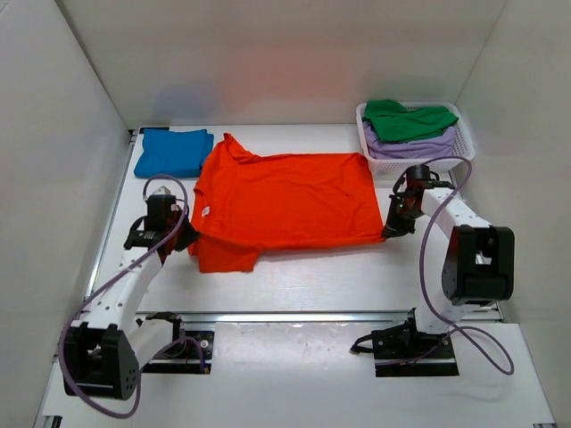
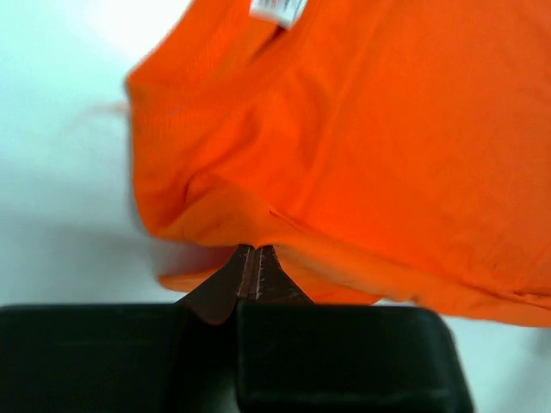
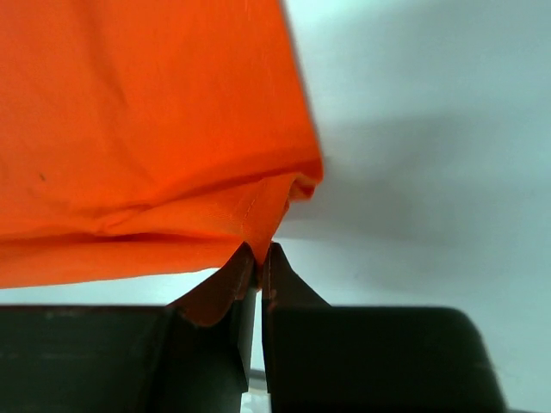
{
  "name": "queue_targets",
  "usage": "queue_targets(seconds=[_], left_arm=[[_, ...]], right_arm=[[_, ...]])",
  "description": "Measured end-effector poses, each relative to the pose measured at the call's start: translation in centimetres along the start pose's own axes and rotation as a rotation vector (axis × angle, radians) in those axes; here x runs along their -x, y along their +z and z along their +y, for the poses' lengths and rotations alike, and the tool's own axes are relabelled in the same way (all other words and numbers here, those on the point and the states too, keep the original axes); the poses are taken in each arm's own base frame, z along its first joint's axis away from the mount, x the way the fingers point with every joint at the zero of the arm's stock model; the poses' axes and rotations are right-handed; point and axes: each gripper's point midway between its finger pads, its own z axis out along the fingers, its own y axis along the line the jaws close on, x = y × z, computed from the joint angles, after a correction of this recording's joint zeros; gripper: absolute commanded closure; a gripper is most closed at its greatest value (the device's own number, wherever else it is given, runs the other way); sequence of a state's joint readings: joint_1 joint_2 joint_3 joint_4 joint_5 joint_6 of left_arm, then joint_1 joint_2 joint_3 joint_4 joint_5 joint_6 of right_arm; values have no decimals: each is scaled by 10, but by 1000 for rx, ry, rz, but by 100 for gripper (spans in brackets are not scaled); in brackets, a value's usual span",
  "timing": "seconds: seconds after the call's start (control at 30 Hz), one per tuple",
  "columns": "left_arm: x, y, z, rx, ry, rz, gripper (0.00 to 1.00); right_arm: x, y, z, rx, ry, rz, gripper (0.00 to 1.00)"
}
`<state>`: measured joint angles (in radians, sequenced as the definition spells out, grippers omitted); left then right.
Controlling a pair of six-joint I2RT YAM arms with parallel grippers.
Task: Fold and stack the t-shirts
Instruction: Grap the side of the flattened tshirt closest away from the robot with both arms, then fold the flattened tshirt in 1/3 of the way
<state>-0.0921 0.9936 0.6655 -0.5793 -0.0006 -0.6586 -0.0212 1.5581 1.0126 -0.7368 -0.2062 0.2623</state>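
Observation:
A bright orange t-shirt (image 1: 284,201) lies spread across the middle of the table, its near edge lifted at both ends. My left gripper (image 1: 186,235) is shut on that near edge at the left, by the sleeve; in the left wrist view the cloth (image 2: 362,155) rises from my pinched gripper (image 2: 256,249). At the shirt's near right corner my right gripper (image 1: 391,232) is shut on the hem; the right wrist view has the cloth (image 3: 146,129) held in the gripper (image 3: 262,249). A folded blue t-shirt (image 1: 173,152) lies at the far left.
A white lattice basket (image 1: 457,147) stands at the far right with a green t-shirt (image 1: 406,120) on a lavender one (image 1: 412,147). White walls close in the table on three sides. A metal rail (image 1: 312,316) crosses the near edge by the arm bases.

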Motion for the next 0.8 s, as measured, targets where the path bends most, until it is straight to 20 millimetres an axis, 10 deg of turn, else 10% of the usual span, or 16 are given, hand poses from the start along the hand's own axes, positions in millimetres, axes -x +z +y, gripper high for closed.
queue_targets(seconds=[0.27, 0.8], left_arm=[[47, 28, -17, -3, -5, -52, 100], [75, 89, -25, 23, -24, -20, 97]], right_arm=[[37, 22, -3, 9, 14, 30, 100], [97, 39, 16, 83, 22, 20, 95]])
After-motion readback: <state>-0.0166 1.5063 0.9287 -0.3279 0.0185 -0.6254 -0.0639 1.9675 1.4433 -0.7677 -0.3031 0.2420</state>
